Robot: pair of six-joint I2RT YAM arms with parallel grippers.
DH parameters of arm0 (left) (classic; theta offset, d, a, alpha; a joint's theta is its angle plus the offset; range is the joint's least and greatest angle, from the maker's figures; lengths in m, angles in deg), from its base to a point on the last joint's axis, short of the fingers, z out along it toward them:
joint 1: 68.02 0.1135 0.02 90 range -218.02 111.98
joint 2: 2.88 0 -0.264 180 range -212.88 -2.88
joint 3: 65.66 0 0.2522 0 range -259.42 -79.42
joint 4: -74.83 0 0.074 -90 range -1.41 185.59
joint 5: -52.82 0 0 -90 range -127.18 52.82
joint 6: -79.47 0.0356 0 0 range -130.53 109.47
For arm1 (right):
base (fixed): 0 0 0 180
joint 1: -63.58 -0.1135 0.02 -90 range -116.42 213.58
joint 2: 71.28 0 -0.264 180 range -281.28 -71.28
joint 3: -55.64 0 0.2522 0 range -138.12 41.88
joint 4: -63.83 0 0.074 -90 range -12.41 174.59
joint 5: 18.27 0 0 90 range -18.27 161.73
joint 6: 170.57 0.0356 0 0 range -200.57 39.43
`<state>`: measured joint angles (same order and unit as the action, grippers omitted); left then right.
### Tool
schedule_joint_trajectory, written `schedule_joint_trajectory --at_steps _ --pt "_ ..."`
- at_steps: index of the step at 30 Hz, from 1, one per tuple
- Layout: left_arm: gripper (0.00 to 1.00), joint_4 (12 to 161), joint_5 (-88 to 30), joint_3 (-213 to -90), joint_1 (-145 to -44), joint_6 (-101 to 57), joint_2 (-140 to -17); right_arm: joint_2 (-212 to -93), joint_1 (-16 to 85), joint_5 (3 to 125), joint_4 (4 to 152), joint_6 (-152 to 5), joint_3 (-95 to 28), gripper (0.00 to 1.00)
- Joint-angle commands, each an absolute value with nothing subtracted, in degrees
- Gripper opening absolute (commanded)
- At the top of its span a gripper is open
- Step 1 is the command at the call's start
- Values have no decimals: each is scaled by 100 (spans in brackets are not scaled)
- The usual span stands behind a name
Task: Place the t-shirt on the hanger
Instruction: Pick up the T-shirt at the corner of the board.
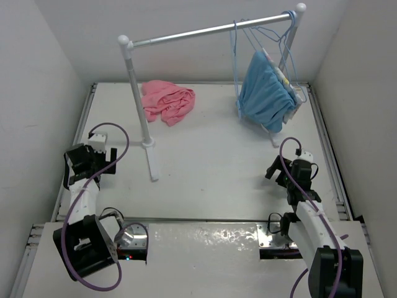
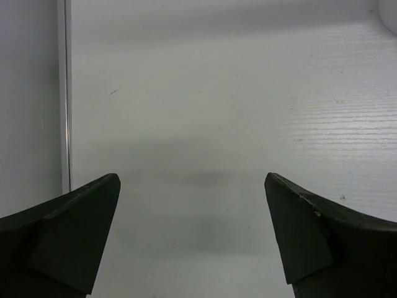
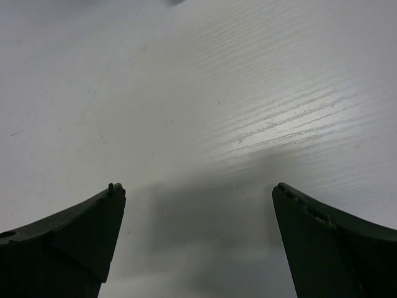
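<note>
The salmon-pink t-shirt (image 1: 167, 102) lies crumpled on the table at the back left, behind the rail's left post. Thin light-blue wire hangers (image 1: 263, 32) hang from the right end of the silver rail (image 1: 211, 30). My left gripper (image 1: 93, 162) is open and empty near the table's left edge; the left wrist view shows its fingers (image 2: 74, 230) apart over bare table. My right gripper (image 1: 282, 171) is open and empty at the right, in front of the hanging garment; its fingers (image 3: 322, 242) stand apart over bare table. Both are far from the t-shirt.
A light-blue garment (image 1: 267, 90) hangs on a hanger at the rail's right end. The rail's white left post (image 1: 139, 105) stands on a foot (image 1: 151, 158) at centre left; the right post (image 1: 288, 56) is behind the garment. Walls enclose the table on three sides.
</note>
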<state>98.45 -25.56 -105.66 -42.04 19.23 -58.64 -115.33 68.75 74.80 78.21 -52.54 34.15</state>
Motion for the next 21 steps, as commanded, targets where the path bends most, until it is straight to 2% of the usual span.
schedule_joint_trajectory --at_steps 1,5,8,9,13,17,21 --pt "100 9570 -2287 -10622 -4218 2032 -5816 -11488 6903 7595 7715 -5297 3379 99" --pt "100 9719 -1470 -11078 -4218 2383 -6131 -11514 6903 7586 7715 -5297 3371 99" --pt "99 9895 -635 -11947 -4218 2454 -6860 -11488 6903 7612 7733 -5324 3379 99" --pt "98 10122 -433 -12289 -4262 2419 -7436 -11470 6903 7621 7733 -5324 3388 99" --pt "92 10879 -184 -14749 -4867 2112 -9152 -11400 6903 7744 7732 -5350 3432 99" --pt "92 11161 -247 -16551 -5596 1734 -10978 -11373 6894 7780 7654 -5403 3458 99" --pt "94 11460 -27 -18378 -5984 1347 -12239 -11408 6903 7858 7574 -5455 3485 99"
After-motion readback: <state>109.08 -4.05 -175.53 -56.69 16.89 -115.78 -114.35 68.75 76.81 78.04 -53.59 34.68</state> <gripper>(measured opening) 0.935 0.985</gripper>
